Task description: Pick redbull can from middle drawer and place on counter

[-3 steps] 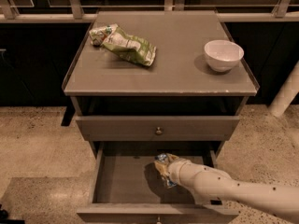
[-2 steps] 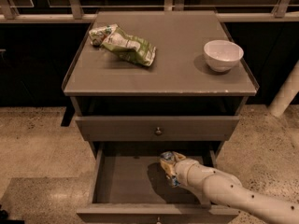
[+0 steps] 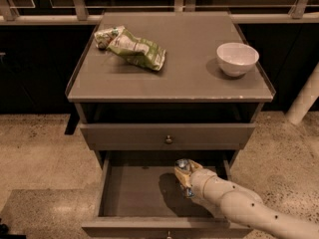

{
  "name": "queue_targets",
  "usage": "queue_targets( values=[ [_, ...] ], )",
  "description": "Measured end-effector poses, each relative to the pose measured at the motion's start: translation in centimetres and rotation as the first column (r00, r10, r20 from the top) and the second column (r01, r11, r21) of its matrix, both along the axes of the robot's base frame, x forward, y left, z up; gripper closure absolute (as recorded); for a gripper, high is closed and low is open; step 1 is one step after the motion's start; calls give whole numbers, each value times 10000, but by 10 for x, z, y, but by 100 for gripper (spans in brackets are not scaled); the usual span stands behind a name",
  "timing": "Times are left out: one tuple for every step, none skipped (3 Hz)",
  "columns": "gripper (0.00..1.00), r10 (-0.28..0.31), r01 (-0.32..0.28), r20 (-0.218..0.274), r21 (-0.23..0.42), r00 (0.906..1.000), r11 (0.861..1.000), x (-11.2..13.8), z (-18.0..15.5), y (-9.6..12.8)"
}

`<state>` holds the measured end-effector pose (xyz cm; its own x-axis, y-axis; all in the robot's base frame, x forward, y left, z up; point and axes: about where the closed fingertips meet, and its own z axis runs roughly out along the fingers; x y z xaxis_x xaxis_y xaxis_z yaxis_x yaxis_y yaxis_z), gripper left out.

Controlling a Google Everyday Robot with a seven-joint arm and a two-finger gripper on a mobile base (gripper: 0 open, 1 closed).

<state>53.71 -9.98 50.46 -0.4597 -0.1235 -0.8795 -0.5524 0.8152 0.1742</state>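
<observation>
since a second ago the gripper (image 3: 185,179) has shifted a little to the right and slightly up inside the middle drawer (image 3: 134,195), carrying the redbull can (image 3: 182,164) with it.

camera view: the drawer stands pulled out at the bottom of the cabinet, and the pale arm (image 3: 244,208) reaches in over its right front corner. the jaws look closed around the can, whose silver top pokes out above them while a bit of blue shows below. the can sits toward the right of the drawer, near its back, and it seems just off the grey floor, though that is hard to tell.

by my reading the grasp is made and the lift is only beginning. drawing the can out of the drawer, raising it and setting it on the tabletop (image 3: 189,83) are all left to do.

the closed upper drawer (image 3: 124,136) and the tabletop's front edge are behind the can, not over it, so the can has open space to rise straight up. on the tabletop a green and white snack bag (image 3: 133,49) lies at the back left and a white bowl (image 3: 238,59) stands at the right, well apart. the grey stretch between and in front of them looks the natural place to set the can.
</observation>
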Motion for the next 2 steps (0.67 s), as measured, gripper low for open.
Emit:
queue_targets(
  values=[
    [100, -477, 504, 1327, -172, 9900, 9986, -5, 34, -15],
    [100, -845, 928, 2589, -200, 9622, 9955, -18, 78, -25]
  ],
)
